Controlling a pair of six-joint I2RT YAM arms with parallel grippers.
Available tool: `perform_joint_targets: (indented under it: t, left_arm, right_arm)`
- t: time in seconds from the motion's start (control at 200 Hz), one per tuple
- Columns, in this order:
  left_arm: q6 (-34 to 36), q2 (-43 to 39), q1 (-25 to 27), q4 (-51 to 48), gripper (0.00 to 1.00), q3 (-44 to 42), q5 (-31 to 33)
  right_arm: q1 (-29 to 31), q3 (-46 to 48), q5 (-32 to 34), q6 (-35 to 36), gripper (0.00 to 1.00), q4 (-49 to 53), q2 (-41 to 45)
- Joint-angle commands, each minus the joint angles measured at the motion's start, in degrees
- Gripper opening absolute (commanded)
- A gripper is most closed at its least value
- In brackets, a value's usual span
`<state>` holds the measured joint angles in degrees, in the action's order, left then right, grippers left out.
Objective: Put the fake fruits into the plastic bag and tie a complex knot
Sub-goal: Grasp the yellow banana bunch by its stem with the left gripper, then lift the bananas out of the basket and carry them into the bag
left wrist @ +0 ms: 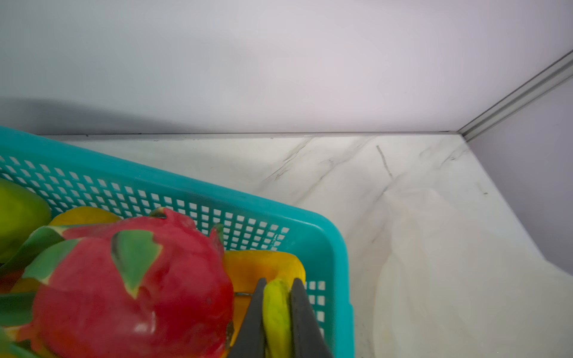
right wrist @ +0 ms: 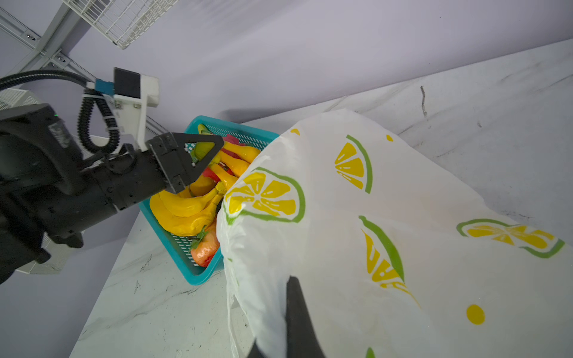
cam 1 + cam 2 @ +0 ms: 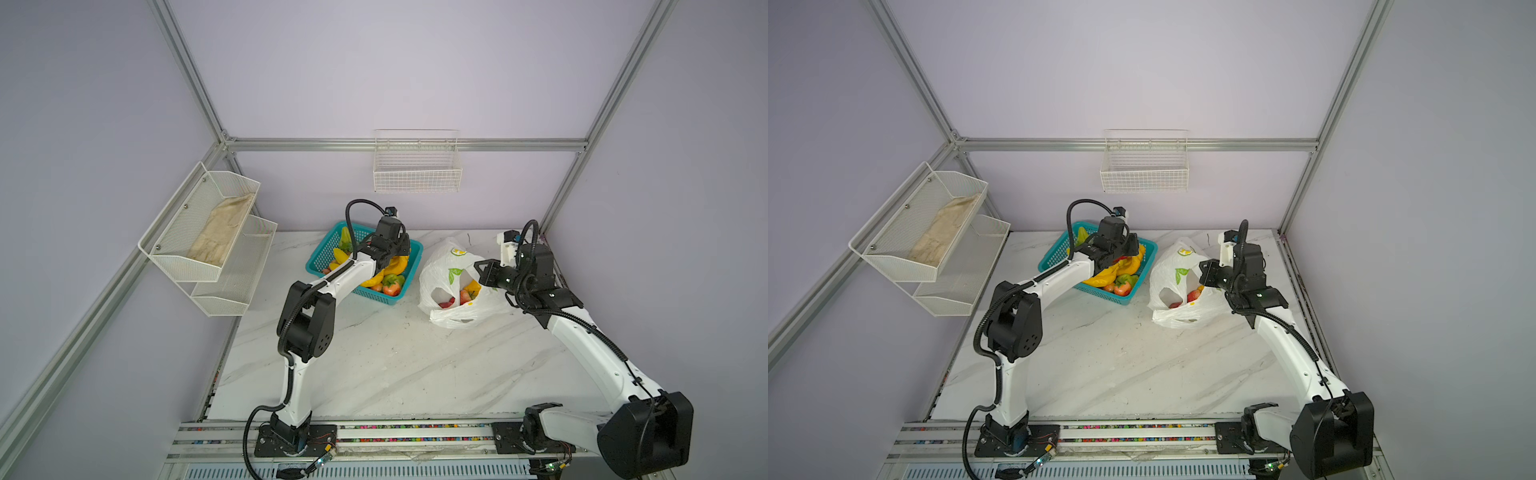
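left tool (image 1: 279, 282) clamped on a yellow-green fruit (image 1: 276, 313) in the basket (image 1: 186, 198), lower middle; right tool (image 3: 481, 268) pinching the bag (image 3: 440, 274), red and yellow-orange fruits inside.

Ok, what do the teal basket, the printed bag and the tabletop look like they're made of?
Teal basket: probably rigid moulded plastic, going by its smooth rim and even square holes. Plastic bag: thin white film with a soft sheen; it crumples and drapes. Tabletop: white with grey veins, marble or a marble-print laminate; I cannot tell which.
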<state>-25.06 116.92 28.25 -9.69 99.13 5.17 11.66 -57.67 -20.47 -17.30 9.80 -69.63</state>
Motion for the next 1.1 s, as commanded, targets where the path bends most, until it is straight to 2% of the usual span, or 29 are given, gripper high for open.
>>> perform_joint_targets:
  t: [0.0,0.215,0.41,0.62,0.92,1.095]
  left_arm:
    - [-3.5,-7.5,0.2,11.7,0.0,-4.3,-2.8]
    - [-8.7,-14.8,-0.4,19.2,0.0,-12.8,-7.0]
    - [-15.0,-22.0,-0.8,27.5,0.0,-20.7,-13.5]
    - [-19.6,-29.8,-0.6,34.2,0.0,-29.9,-19.2]
    - [-16.7,-40.7,2.8,39.6,0.0,-40.0,-31.3]
    - [-15.3,-43.8,5.7,39.8,0.0,-43.5,-33.1]
  right_arm:
    - [-0.1,-0.1,-0.2,0.1,0.0,-1.0,1.3]
    - [-0.1,0.0,-0.2,0.3,0.0,-1.0,1.2]
    - [-0.1,-0.4,0.9,-0.1,0.0,-1.2,1.2]
    - [-0.1,-0.9,2.0,-3.1,0.0,-2.8,-0.2]
    - [-0.1,-3.2,-0.9,-1.9,0.0,-2.1,-3.1]
    - [-0.1,-3.9,-4.9,-3.0,0.0,-2.8,-3.5]
